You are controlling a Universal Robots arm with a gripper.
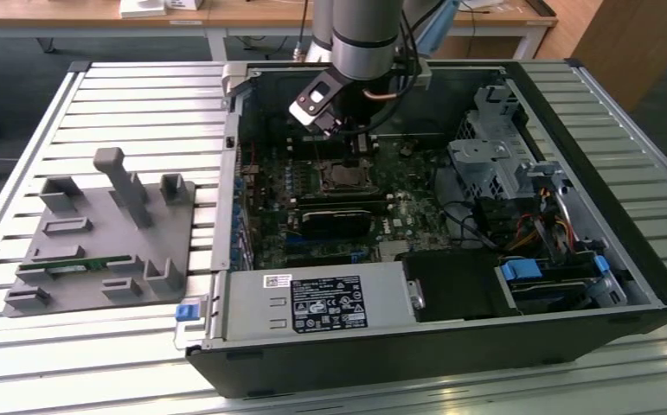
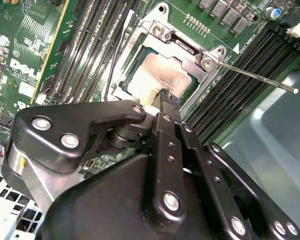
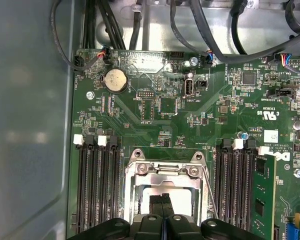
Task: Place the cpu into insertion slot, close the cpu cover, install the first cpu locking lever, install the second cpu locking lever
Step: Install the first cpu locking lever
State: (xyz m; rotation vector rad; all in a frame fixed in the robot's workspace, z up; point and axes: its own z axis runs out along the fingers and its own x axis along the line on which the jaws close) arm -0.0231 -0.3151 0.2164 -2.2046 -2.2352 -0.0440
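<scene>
The cpu (image 2: 154,74) lies with its pale face up in the insertion slot (image 1: 343,177) on the green board. The silver cpu cover (image 2: 186,48) lies flat around it, and the chip shows through its window. My gripper (image 2: 168,97) is shut, its tips together right over the chip's face; I cannot tell if they touch it. In the first wrist view the gripper (image 3: 162,201) stands over the cpu (image 3: 146,196) inside the cover (image 3: 165,170). One thin locking lever (image 2: 255,76) juts out free beside the socket. A second thin lever (image 2: 117,55) runs along the opposite side.
Long black memory slots (image 3: 97,190) flank the socket on both sides. A black card block (image 1: 333,216), a power supply (image 1: 316,303) and a drive cage (image 1: 495,164) fill the open case. A grey fixture (image 1: 102,233) sits on the slatted table at the exterior view's left.
</scene>
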